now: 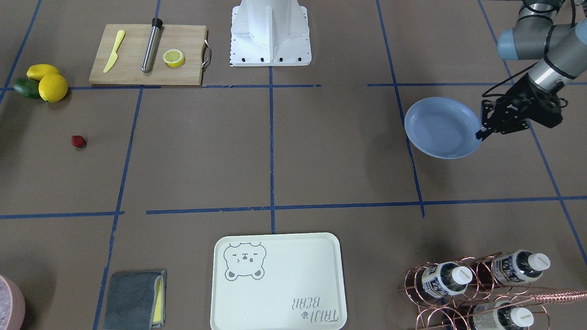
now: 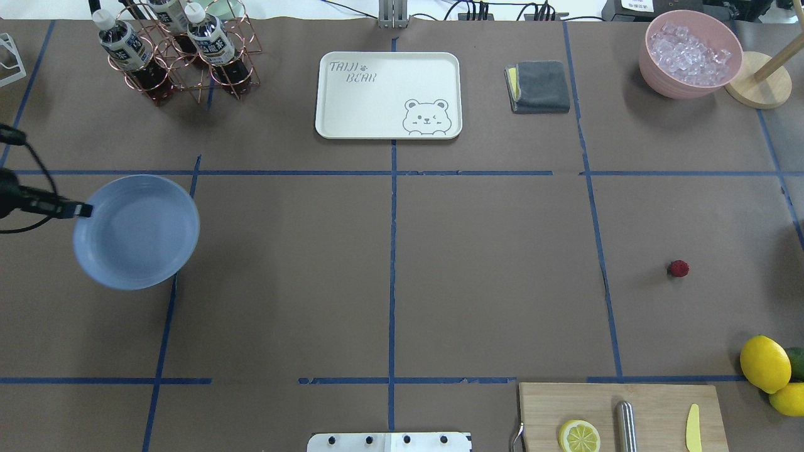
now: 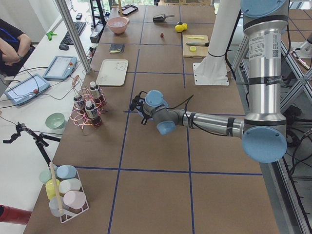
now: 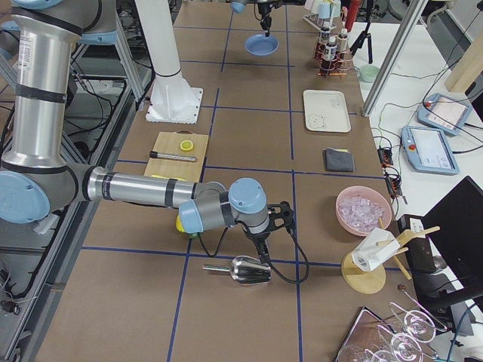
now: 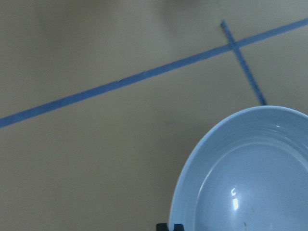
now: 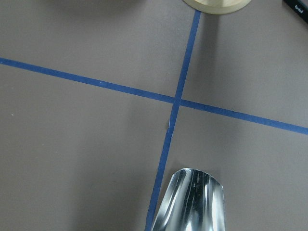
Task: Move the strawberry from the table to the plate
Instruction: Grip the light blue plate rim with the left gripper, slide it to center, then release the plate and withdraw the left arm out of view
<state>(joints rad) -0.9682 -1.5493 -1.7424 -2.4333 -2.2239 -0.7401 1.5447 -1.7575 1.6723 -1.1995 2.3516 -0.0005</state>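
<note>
The strawberry lies alone on the brown table, far on my right side. The light-blue plate is empty and sits far on my left. My left gripper is shut on the plate's outer rim, and the left wrist view shows the plate close up. My right gripper shows only in the exterior right view, hovering over a metal scoop; I cannot tell whether it is open or shut.
A cutting board carries a lemon half, a metal rod and a yellow knife. Lemons lie beside it. At the far edge are a cream bear tray, a grey cloth, a bottle rack and a pink ice bowl.
</note>
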